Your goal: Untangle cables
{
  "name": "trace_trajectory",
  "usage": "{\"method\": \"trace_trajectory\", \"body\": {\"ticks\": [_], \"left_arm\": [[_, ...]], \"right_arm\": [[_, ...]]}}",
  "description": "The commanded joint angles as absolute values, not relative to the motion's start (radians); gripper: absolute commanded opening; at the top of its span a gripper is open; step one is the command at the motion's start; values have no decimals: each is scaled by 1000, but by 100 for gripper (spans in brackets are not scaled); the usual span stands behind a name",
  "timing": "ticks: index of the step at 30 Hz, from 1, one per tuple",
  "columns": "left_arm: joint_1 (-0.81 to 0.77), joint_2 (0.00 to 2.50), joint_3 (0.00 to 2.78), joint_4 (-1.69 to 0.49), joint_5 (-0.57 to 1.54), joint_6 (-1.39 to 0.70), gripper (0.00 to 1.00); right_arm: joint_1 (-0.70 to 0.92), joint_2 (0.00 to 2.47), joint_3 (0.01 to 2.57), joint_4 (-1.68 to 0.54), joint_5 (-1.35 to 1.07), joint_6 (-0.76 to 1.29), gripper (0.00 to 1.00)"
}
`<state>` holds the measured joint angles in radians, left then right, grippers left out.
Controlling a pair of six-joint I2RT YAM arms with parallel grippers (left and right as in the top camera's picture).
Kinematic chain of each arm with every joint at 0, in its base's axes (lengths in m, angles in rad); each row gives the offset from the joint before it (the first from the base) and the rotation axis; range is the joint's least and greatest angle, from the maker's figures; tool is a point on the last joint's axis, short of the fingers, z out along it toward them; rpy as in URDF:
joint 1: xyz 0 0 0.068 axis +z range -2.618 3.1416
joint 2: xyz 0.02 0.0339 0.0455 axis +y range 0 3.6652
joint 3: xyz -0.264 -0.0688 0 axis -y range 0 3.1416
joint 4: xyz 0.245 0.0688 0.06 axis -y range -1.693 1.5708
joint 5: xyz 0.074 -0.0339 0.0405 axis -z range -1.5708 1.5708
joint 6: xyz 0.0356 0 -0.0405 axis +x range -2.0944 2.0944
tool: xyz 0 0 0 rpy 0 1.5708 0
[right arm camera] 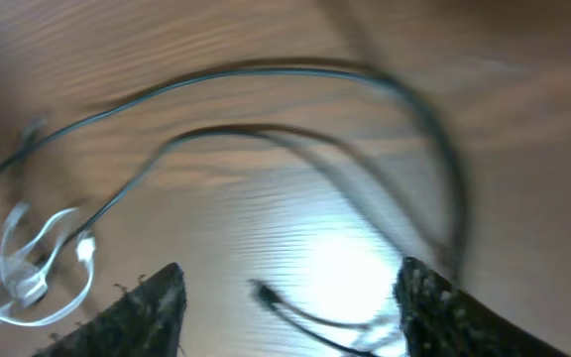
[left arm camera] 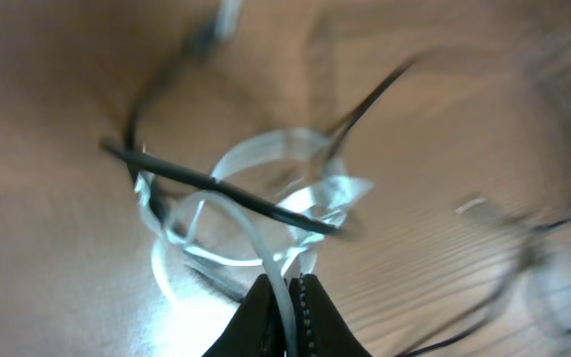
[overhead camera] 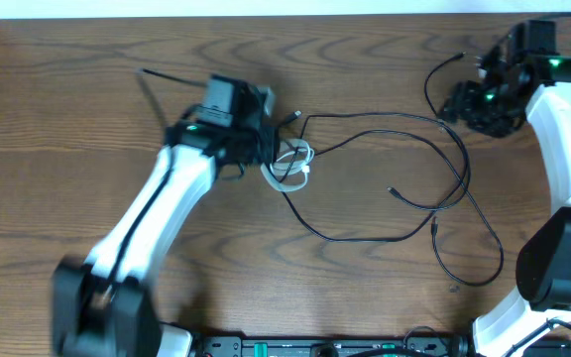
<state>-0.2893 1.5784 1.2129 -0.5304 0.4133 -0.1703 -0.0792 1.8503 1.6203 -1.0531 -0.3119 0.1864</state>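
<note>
Wooden table (overhead camera: 67,119), overhead view: white cable (overhead camera: 293,167) bunched in a small coil near the centre, just beside the left gripper (overhead camera: 269,149). Black cables (overhead camera: 462,169) spread in wide loose loops from the coil toward the right half of the table, with small plug ends lying free inside and below the loops.

Left arm (overhead camera: 157,213): stretched diagonally from the near left edge to the coil.

Left gripper, wrist view (left arm camera: 290,288): closed, jaws pinched together on one strand of the white cable (left arm camera: 266,149). Remainder of that cable stacked in flat pale loops just beyond the fingertips. One black cable (left arm camera: 216,183) laid across the top of the loops, touching them, then curving away to the upper left. Far side of this view blurred; further black strands only faintly visible there.

Right arm (overhead camera: 563,129): along the right edge, wrist bent toward the far right corner.

Right gripper (overhead camera: 461,104): above the upper end of the black loops. Wrist view (right arm camera: 290,283): jaws wide apart, nothing between them gripped. Black plug end (right arm camera: 264,293) flat on the table between the two fingers. Two black strands (right arm camera: 266,71) arching across the wood beyond. White coil (right arm camera: 30,288) at the lower left edge, well apart from this gripper.
</note>
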Motion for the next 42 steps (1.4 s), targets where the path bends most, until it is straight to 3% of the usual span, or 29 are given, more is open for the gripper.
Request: {"method": "trace_trajectory", "body": {"ticks": [1,11,16,30,36,42], "left_arm": [[-289,1398,1281,-513,419,-261,7],[-289,1155,1283,-392,422,-404,7],[-289,1112,1283,-205,509,-443,7],[-287,1105,1283,144,508,-705,7],[-286,1109,1283,232,439,-896,7],[-286,1116,1283,255,406,-918,8]], "right_arm": [[-25,1853,1626,-1028,-573,44,62],[120,1852,1626,-861,-846,-1,62],[166,1852,1626,-817,-849,30,63],[289,1852,1626,-770,-855,-6,67],[292,1852,1626,-744,-856,-8,68],[286,1852,1626,-731,-884,-25,68]]}}
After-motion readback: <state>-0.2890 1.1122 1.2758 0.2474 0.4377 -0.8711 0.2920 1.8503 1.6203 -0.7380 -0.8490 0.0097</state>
